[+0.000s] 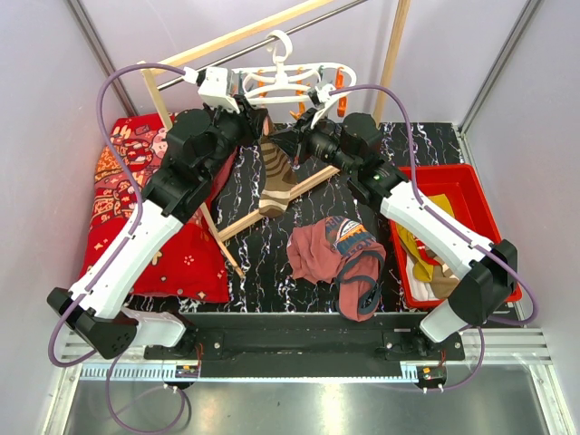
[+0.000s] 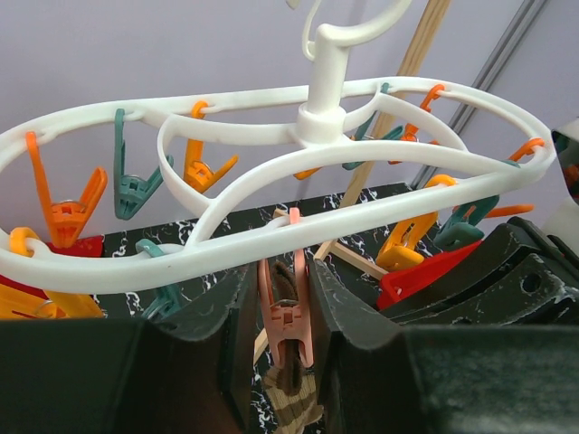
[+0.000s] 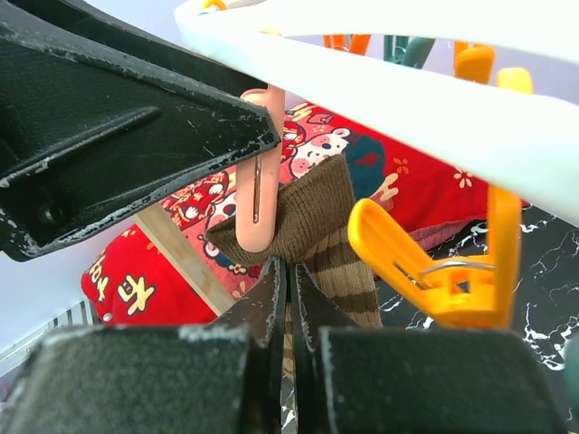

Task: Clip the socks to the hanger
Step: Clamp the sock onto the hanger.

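A red cushion (image 1: 113, 172) lies at the left of the desk (image 1: 263, 263). The left end effector (image 2: 283, 280) is clenched on a pink peg (image 2: 288, 321) of the white hanger (image 2: 321, 117), which hangs at the far centre. Just beside that peg is a brown striped sock (image 3: 317, 217), its top edge pinched in the right end effector (image 3: 289, 271). More socks (image 1: 439, 207) lie in a red bin (image 1: 464, 178) at the right.
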Robot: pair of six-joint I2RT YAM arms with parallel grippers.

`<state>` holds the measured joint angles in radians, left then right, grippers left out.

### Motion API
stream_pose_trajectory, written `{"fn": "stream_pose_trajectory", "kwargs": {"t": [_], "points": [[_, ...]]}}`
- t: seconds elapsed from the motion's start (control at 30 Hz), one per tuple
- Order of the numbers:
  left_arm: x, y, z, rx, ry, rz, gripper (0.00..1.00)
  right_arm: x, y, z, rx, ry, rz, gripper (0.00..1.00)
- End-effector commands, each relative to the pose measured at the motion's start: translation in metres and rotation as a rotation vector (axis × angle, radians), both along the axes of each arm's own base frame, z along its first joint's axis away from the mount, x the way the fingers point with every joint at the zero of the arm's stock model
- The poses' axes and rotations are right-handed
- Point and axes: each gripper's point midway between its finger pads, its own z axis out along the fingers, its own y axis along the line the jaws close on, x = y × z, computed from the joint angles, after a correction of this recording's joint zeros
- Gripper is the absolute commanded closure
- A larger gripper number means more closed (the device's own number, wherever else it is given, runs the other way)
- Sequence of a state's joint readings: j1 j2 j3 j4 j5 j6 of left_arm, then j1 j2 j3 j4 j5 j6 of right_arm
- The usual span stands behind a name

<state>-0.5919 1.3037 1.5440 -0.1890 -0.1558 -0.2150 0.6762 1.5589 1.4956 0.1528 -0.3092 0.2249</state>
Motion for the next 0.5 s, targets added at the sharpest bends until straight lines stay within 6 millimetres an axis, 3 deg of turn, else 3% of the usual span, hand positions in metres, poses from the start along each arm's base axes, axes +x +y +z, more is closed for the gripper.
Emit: {"fn": "stream_pose_trajectory", "kwargs": {"t": [0.0,0.1,0.33,0.47], "points": [[-0.0075,-0.0001,0.0117,-0.019,-0.036,-0.022,0.71,-0.0119,0.0025,0.0480,0.085,-0.101,0.037,0.96],[-0.0071,0.0005,0.0130,-0.025,-0.038,-0.020,0.60,-0.0119,0.0025,0.0480,0.086,-0.100,0.037,0.93],[-0.0083,0.0032,0.0162,-0.037,-0.041,-0.010,0.51,-0.0124,0.0008,0.0500,0.093,-0.098,0.031,0.80],[-0.0086,0.0037,0.0164,-0.042,-0.038,-0.005,0.50,-0.0142,-0.0027,0.0488,0.088,-0.104,0.022,0.56]]}}
